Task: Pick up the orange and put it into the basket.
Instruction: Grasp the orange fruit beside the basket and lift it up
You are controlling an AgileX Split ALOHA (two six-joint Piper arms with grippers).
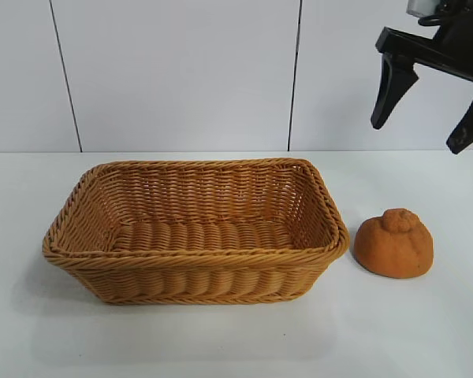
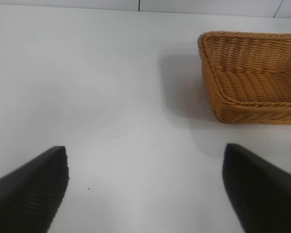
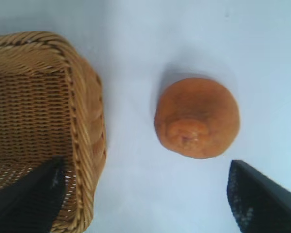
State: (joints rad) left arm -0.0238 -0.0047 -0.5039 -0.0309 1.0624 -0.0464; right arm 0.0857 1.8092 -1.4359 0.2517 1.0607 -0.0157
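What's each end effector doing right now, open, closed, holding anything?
Left end effector: open, empty, above bare table beside the basket.
Right end effector: open, empty, raised above the orange, which sits on the table just outside the basket.

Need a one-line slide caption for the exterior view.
Right pincer open, raised above the orange on the white table, beside the empty wicker basket.

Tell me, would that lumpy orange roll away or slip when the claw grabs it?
Probably not far. The orange sits on the table like a dome on a broad base, so a nudge should slide it rather than roll it. Its matte, bumpy skin likely grips well. The right tool hangs open above it, apparently wide enough to straddle it.
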